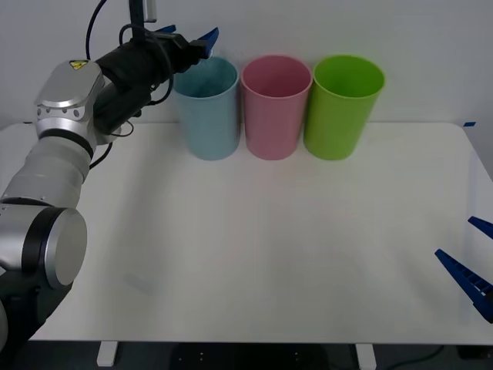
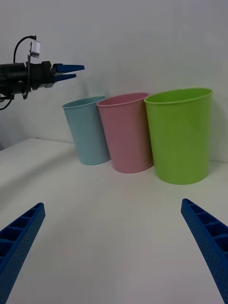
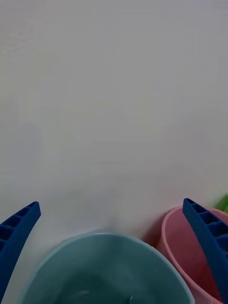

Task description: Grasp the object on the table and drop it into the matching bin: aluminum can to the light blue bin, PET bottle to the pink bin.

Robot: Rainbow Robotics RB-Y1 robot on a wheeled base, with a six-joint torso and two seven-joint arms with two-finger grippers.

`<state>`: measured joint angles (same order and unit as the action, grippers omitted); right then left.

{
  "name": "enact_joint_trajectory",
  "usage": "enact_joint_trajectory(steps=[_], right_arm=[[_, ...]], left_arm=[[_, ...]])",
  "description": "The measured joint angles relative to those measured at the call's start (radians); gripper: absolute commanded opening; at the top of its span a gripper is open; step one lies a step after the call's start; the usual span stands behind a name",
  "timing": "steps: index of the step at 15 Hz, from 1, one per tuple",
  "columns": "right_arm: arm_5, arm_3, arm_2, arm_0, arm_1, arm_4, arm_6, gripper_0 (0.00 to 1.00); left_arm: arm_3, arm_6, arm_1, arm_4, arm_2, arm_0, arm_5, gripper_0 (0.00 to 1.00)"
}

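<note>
Pale blue plastic, the light blue bin (image 1: 206, 108) stands on the white surface (image 1: 254, 247), touching the pink bin (image 1: 274, 106). No can is visible. Above the blue bin's rim hangs the left tool (image 1: 191, 38), fingers apart, empty. The right tool (image 1: 471, 266) rests far off, fingers apart.

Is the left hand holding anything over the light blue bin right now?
No. The left hand hangs open above the light blue bin, with nothing between its blue fingers.
</note>
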<state>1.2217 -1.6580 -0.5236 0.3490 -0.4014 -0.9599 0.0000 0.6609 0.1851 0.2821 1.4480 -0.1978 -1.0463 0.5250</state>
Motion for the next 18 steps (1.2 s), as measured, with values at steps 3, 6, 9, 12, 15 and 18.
enact_joint_trajectory(steps=[3, 6, 9, 12, 15, 18], right_arm=[[0.0, 0.0, 0.0, 0.0, 0.0, 0.0, 0.0, 1.0], [0.0, 0.0, 0.0, 0.0, 0.0, 0.0, 0.0, 1.0], [0.0, 0.0, 0.0, 0.0, 0.0, 0.0, 0.0, 1.0], [0.0, 0.0, 0.0, 0.0, 0.0, 0.0, 0.0, 1.0], [0.0, 0.0, 0.0, 0.0, 0.0, 0.0, 0.0, 1.0], [0.0, 0.0, 0.0, 0.0, 0.0, 0.0, 0.0, 1.0]], left_arm=[[0.023, -0.013, 0.044, -0.069, 0.001, 0.042, 0.084, 1.0], [0.119, -0.014, 0.071, -0.131, 0.004, 0.13, 0.134, 1.0], [0.266, -0.015, 0.081, -0.202, 0.031, 0.252, 0.138, 1.0], [0.398, -0.015, 0.103, -0.25, 0.04, 0.371, 0.142, 1.0], [0.501, -0.015, 0.149, -0.297, 0.04, 0.482, 0.191, 1.0], [0.603, -0.023, 0.21, -0.347, 0.039, 0.6, 0.227, 1.0]])
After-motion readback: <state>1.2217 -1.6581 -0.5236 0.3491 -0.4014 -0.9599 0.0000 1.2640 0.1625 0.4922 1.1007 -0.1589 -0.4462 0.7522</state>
